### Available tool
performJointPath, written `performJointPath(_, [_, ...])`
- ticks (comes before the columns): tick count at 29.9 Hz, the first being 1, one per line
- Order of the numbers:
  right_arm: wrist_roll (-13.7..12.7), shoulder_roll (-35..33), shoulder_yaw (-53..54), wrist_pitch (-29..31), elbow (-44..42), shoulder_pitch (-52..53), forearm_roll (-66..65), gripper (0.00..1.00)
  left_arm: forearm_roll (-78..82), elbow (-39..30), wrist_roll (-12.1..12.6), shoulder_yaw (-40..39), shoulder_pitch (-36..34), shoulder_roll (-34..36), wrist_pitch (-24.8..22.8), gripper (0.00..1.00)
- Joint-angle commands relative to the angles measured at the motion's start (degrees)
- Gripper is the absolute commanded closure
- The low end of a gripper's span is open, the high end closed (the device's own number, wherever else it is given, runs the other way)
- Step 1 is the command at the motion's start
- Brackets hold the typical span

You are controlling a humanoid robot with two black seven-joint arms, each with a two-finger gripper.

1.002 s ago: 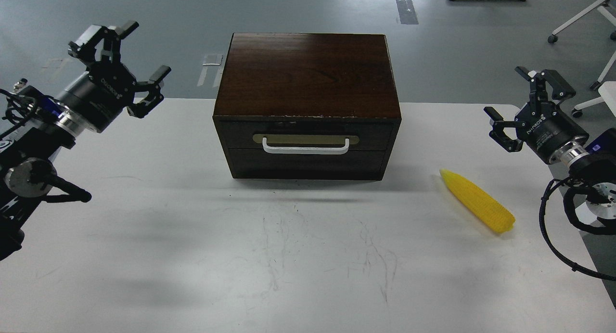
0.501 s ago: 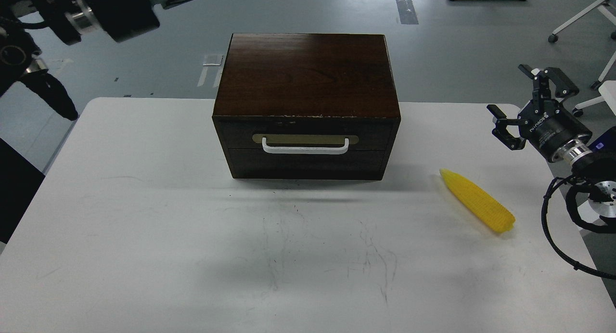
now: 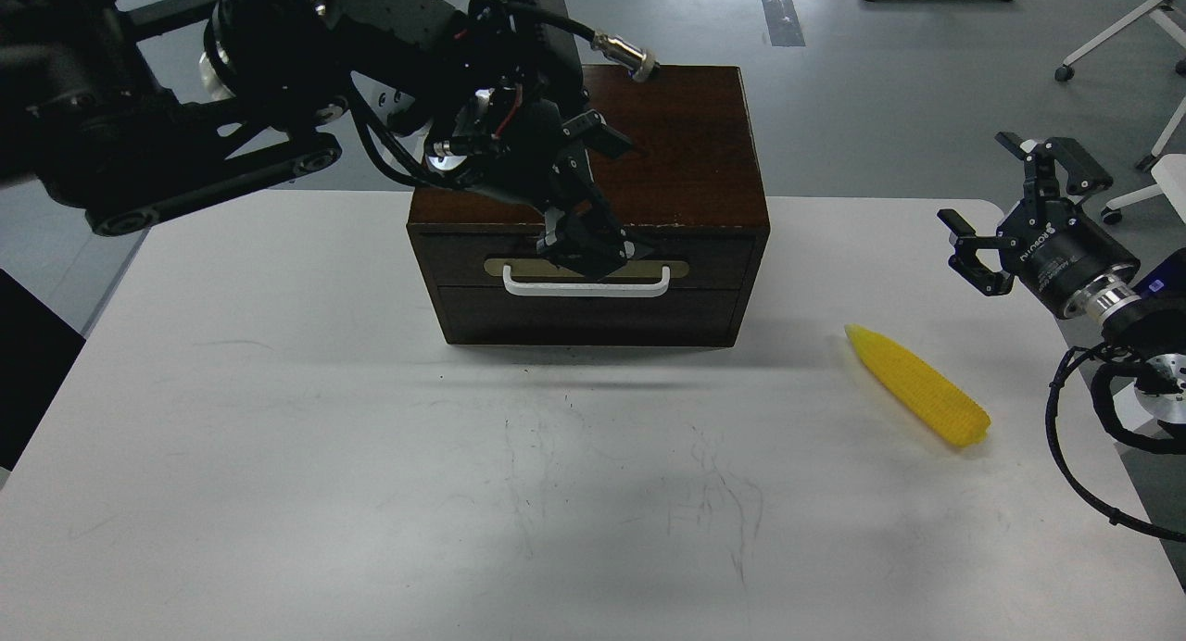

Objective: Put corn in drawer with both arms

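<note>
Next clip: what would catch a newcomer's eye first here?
The left hand reaches over the dark wooden box at the table's back centre, with its fingers still well above the white handle of the closed drawer. Next comes the bright yellow corn, lying alone on the white table at right, with the open right hand hovering behind it.

Both arms are black with black cables. The left black two-fingered gripper (image 3: 586, 247) has thin red wires behind it. The right black two-fingered gripper (image 3: 1005, 210) says ROBOTIQ, with a shiny silver ring.
</note>
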Motion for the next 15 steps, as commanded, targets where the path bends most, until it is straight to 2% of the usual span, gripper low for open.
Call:
performJointPath(1, [0.0, 0.0, 0.0, 0.0, 0.0, 0.0, 0.0, 0.00, 5.1, 0.0, 0.0, 1.3, -0.3, -3.6, 0.0, 0.02])
performJointPath(10, [0.0, 0.0, 0.0, 0.0, 0.0, -0.1, 0.0, 0.00, 12.2, 3.8, 0.0, 6.6, 0.3, -8.8, 0.0, 0.02])
performJointPath(15, [0.0, 0.0, 0.1, 0.0, 0.0, -0.2, 0.0, 0.00, 13.3, 4.8, 0.0, 9.4, 0.4, -9.4, 0.0, 0.02])
